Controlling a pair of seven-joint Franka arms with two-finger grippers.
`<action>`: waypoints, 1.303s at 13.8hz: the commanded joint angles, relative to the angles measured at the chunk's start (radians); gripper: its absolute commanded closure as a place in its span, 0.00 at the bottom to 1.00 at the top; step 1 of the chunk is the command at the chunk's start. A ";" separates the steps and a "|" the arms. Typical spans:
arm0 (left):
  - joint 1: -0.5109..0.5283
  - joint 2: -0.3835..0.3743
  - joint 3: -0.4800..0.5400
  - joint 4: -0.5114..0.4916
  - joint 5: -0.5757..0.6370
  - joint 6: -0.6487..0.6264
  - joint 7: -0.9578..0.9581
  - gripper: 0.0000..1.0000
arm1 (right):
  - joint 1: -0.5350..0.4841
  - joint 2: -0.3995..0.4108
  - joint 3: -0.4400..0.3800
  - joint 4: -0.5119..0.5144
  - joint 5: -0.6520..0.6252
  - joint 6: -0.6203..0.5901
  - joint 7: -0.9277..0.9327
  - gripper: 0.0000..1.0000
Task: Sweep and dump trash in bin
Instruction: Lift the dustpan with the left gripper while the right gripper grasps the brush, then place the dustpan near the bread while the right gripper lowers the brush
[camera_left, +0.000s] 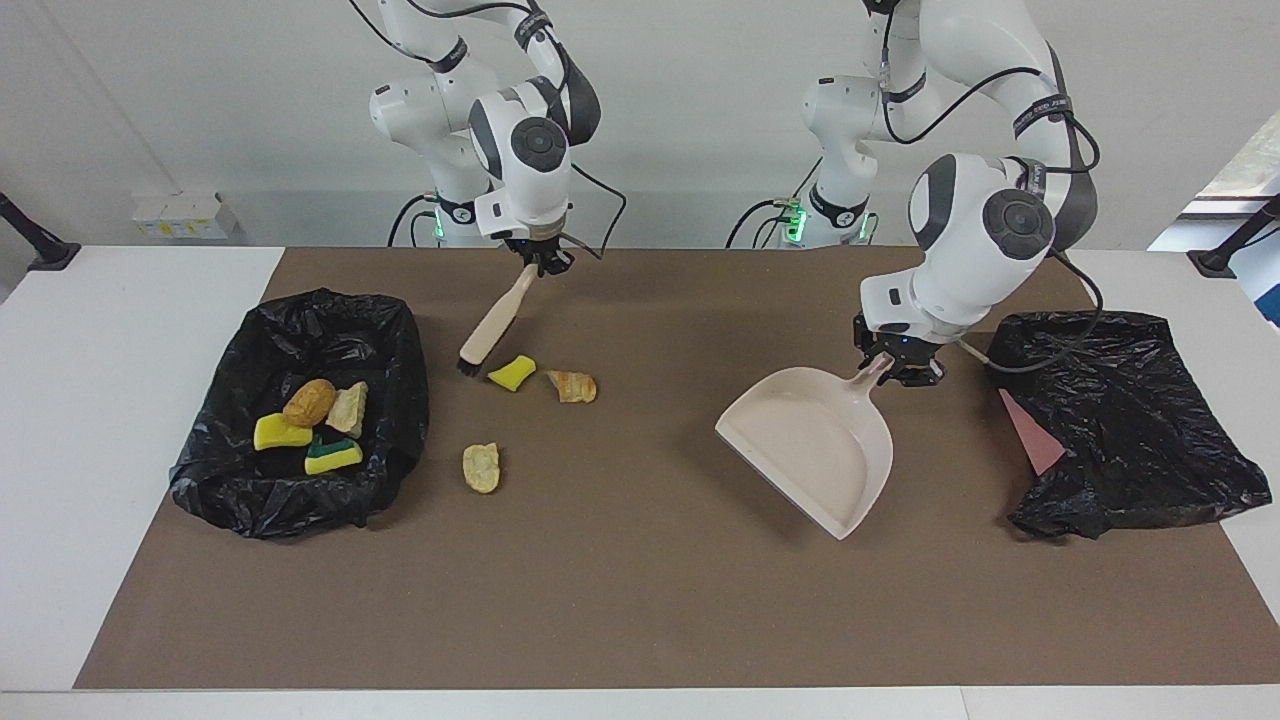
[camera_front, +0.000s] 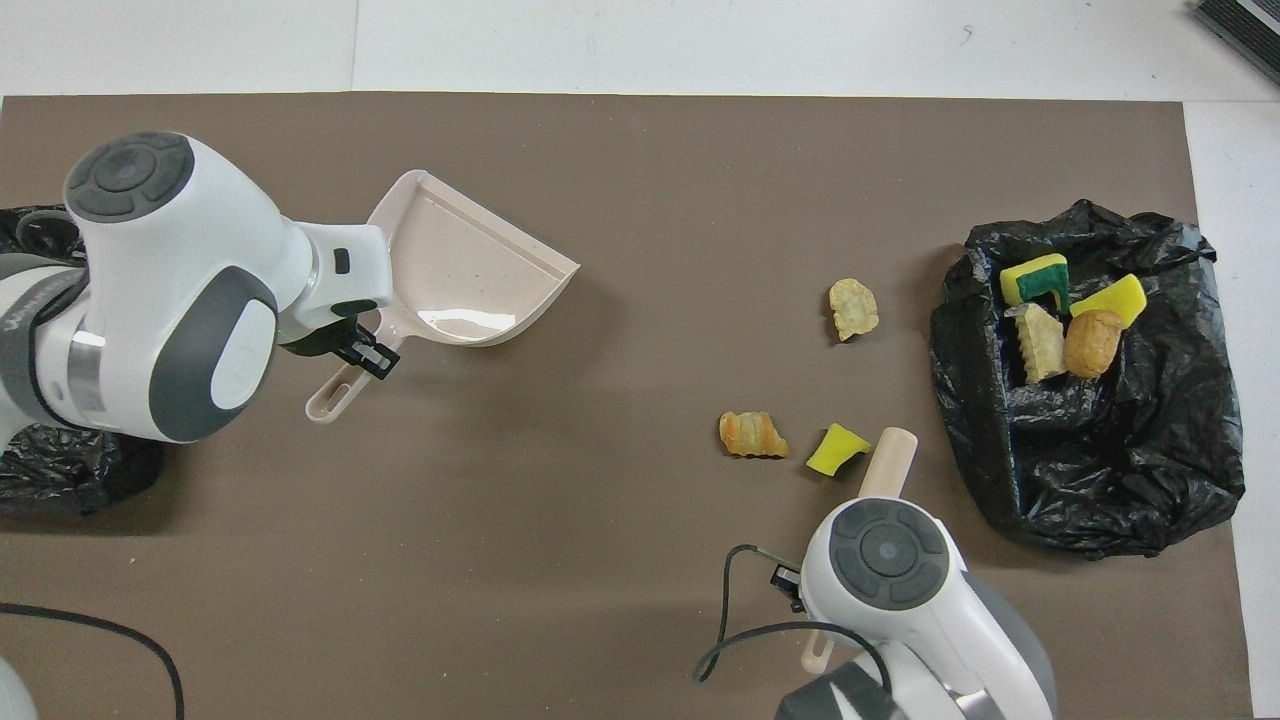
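Observation:
My right gripper (camera_left: 540, 264) is shut on the top of the beige brush (camera_left: 494, 322), which slants down so its dark bristles sit just beside a yellow sponge piece (camera_left: 512, 372), on the bin's side of it. A tan bread chunk (camera_left: 573, 386) lies next to that piece. A pale chunk (camera_left: 481, 467) lies farther from the robots. My left gripper (camera_left: 893, 366) is shut on the handle of the beige dustpan (camera_left: 815, 445), held tilted above the mat. From overhead I see the dustpan (camera_front: 465, 270), brush (camera_front: 888, 460) and sponge piece (camera_front: 836, 448).
The black-lined bin (camera_left: 330, 302) stands at the right arm's end and holds several scraps. A crumpled black bag (camera_left: 1130, 420) with a pink sheet (camera_left: 1030, 432) lies at the left arm's end. The brown mat (camera_left: 640, 600) covers the table.

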 joint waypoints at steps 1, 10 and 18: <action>-0.026 -0.045 -0.013 -0.032 0.124 -0.038 0.182 1.00 | -0.007 0.003 0.010 -0.015 -0.013 0.047 -0.020 1.00; -0.250 -0.090 -0.012 -0.189 0.196 0.060 0.206 1.00 | 0.028 0.341 0.013 0.327 0.003 0.110 -0.026 1.00; -0.273 -0.107 -0.015 -0.296 0.198 0.156 0.173 1.00 | 0.016 0.484 0.011 0.692 -0.068 -0.099 -0.221 1.00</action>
